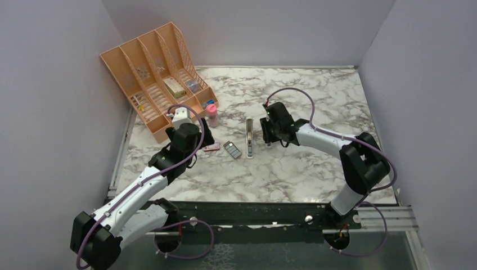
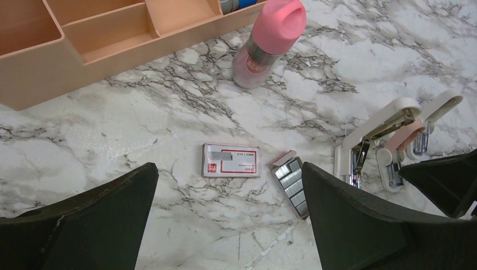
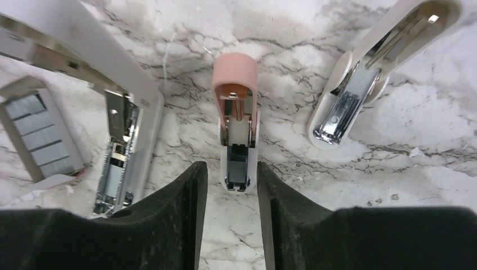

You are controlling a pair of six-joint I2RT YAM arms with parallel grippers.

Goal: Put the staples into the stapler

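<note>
The staples are silvery strips in a small flat grey tray on the marble, with the red-and-white sleeve just left of it. A white stapler lies hinged open, its metal channel showing. My left gripper is open wide and empty, hovering above the sleeve and tray. My right gripper is open, its fingers straddling the near end of a small pink stapler, with a gap on the left side.
A third white-and-chrome stapler lies right of the pink one. A pink-capped bottle stands by the orange desk organiser at the back left. Grey walls enclose the table.
</note>
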